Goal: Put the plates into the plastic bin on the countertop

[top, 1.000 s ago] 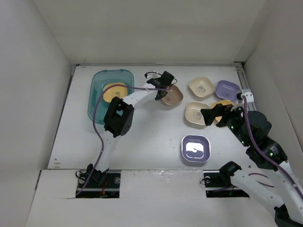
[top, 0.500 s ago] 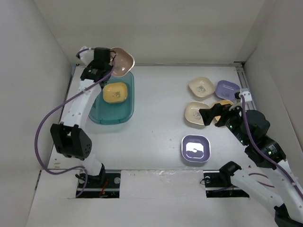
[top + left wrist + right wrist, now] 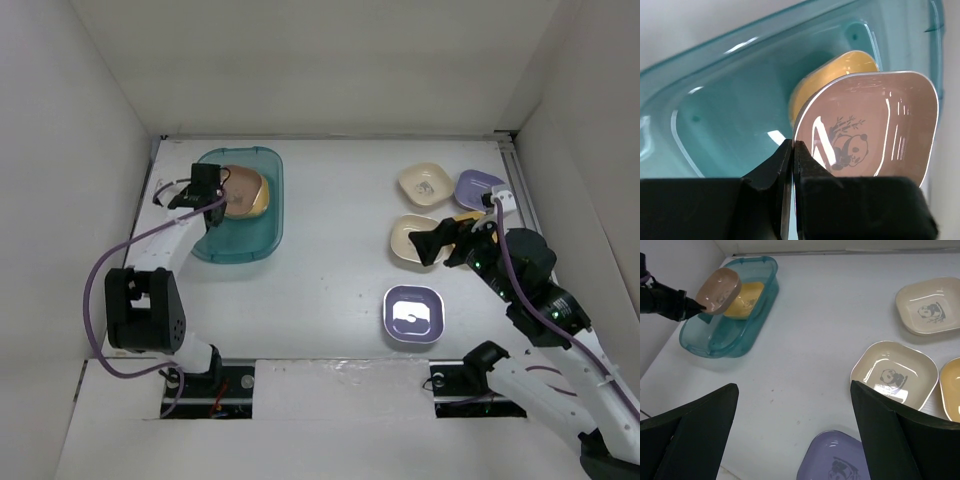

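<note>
My left gripper (image 3: pixel 212 192) pinches the pink plate (image 3: pixel 240 187) by its rim, tilted at its nine o'clock over the yellow plate (image 3: pixel 837 70) in the bin (image 3: pixel 240 247); my right gripper (image 3: pixel 795 435) hangs spread.

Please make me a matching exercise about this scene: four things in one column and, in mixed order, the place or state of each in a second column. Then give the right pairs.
Things:
1. brown-pink plate
2. left-hand yellow plate
3. nearest lavender plate
4. right gripper

Places or states:
A. lying inside the plastic bin
B. open, holding nothing
C. flat on the countertop, close to the arms
D. pinched at its rim by the left gripper, tilted over the bin

Pairs: 1-D, 2-A, 3-C, 4-B.
</note>
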Controlling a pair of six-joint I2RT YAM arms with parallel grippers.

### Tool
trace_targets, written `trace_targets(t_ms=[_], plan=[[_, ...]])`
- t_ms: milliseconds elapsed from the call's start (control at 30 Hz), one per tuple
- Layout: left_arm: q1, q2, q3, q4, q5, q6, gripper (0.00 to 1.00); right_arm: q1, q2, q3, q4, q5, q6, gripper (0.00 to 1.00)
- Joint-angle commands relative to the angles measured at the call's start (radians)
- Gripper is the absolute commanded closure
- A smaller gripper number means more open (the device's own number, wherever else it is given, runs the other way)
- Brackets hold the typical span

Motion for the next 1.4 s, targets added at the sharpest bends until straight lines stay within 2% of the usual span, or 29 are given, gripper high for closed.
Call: trace_targets(t_ms=[0,100,200,400,500,633,667,700,733,767,800,833,867,933,1000,1067,1100,1133,1200,1233,1367], plan=[[0.001,-0.049,-0.067,0.195,0.027,-0.126,1.0,-0.001,-0.004,0.004,0.068,-0.03,0.016,0.0],[0.001,0.022,-0.01,0.179,0.027,-0.155,1.0,-0.001,-0.013,0.004,0.058,-0.021,0.016,0.0],[0.001,0.114,0.069,0.095,0.04,-0.189,1.0,-0.001,-0.023,0.004,0.048,-0.01,0.016,0.0],[-0.02,0.152,0.074,0.084,0.05,-0.244,0.99,-0.001,-0.023,0.004,0.048,-0.01,0.006,0.0],[-0.031,0.131,0.053,0.115,0.05,-0.244,0.59,-0.001,-0.023,0.004,0.048,-0.001,-0.004,0.0],[-0.04,0.048,0.031,0.138,0.059,-0.209,0.26,-0.001,-0.013,0.004,0.048,-0.001,-0.013,0.0],[-0.074,-0.013,0.031,0.138,0.039,-0.209,0.19,-0.001,-0.013,0.004,0.048,-0.001,-0.013,0.0],[-0.1,-0.047,0.031,0.129,0.012,-0.185,0.04,-0.001,-0.003,0.004,0.048,-0.001,-0.013,0.0],[-0.132,-0.085,0.031,0.129,-0.025,-0.16,0.0,-0.001,-0.003,0.004,0.048,-0.001,-0.013,0.0],[-0.172,-0.152,0.047,0.141,-0.126,-0.132,0.0,-0.001,-0.003,0.004,0.059,-0.001,-0.013,0.0],[-0.266,-0.182,0.057,0.141,-0.177,-0.103,0.0,-0.001,-0.003,0.004,0.059,-0.001,-0.013,0.0],[-0.314,-0.203,0.068,0.188,-0.212,-0.064,0.0,-0.001,-0.003,0.004,0.059,-0.001,-0.013,0.0],[-0.36,-0.22,0.068,0.223,-0.225,0.074,0.0,-0.001,-0.003,0.013,0.059,-0.001,-0.013,0.0],[-0.478,-0.231,0.087,0.263,-0.185,0.177,0.0,-0.001,-0.003,0.023,0.045,0.028,-0.004,0.0],[-0.554,-0.172,0.102,0.229,-0.11,0.269,0.0,-0.001,-0.013,0.04,-0.002,0.059,-0.004,0.0],[-0.687,-0.129,0.088,0.234,-0.063,0.329,0.0,-0.001,-0.022,0.082,-0.042,0.117,0.005,0.0],[-0.741,-0.075,0.088,0.215,-0.062,0.33,0.0,-0.001,-0.023,0.098,-0.088,0.136,0.005,0.0],[-0.855,-0.046,0.088,0.204,-0.102,0.346,0.0,-0.011,-0.033,0.115,-0.108,0.166,0.005,0.0],[-0.957,0.016,0.099,0.17,-0.119,0.345,0.0,-0.011,-0.059,0.158,-0.158,0.194,0.005,0.0],[-1.045,0.086,0.111,0.156,-0.13,0.345,0.0,-0.011,-0.07,0.172,-0.174,0.22,0.005,0.0],[-1.187,0.235,0.201,0.063,-0.16,0.294,0.0,-0.011,-0.125,0.223,-0.22,0.262,0.005,0.0]])
